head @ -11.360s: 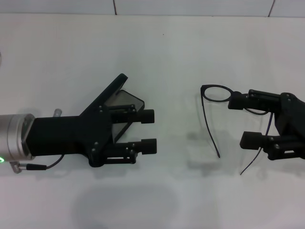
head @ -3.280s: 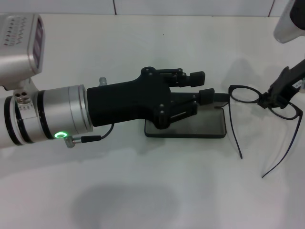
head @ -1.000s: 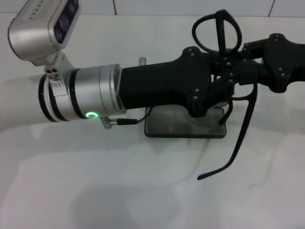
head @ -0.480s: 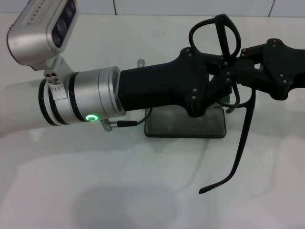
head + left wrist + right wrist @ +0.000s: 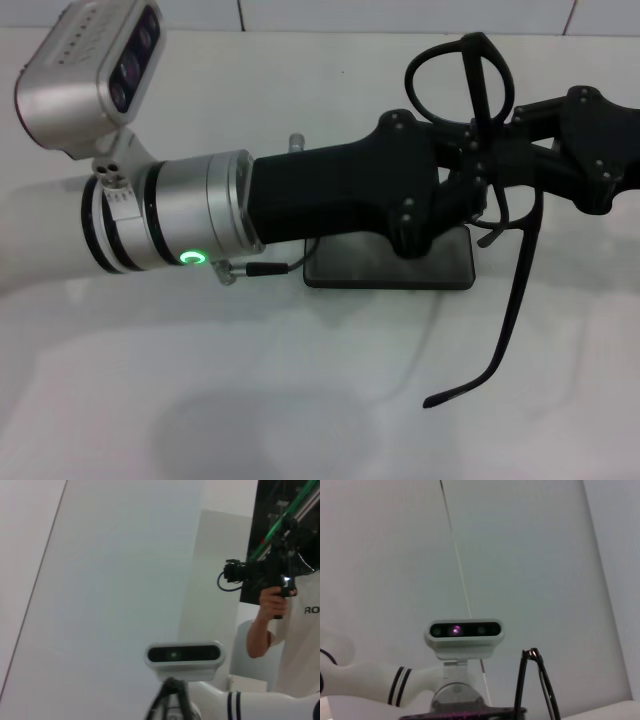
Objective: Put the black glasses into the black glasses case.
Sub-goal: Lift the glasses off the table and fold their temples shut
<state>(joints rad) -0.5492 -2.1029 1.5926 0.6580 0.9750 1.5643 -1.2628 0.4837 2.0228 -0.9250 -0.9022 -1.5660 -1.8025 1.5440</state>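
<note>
Black glasses raised upright, 1 temple dangling, above the open black glasses case.

The black glasses have thin black rims and temples. The black glasses case shows a dark grey face edged in black. Both the left gripper and the right gripper are matte black. The worktop is plain white.

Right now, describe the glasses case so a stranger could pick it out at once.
On the white table, look under the two black grippers that meet right of centre: left gripper, right gripper. The glasses case lies flat beneath them, a dark rounded rectangle. Unlike the thin-framed glasses held above, it rests on the table.
</note>
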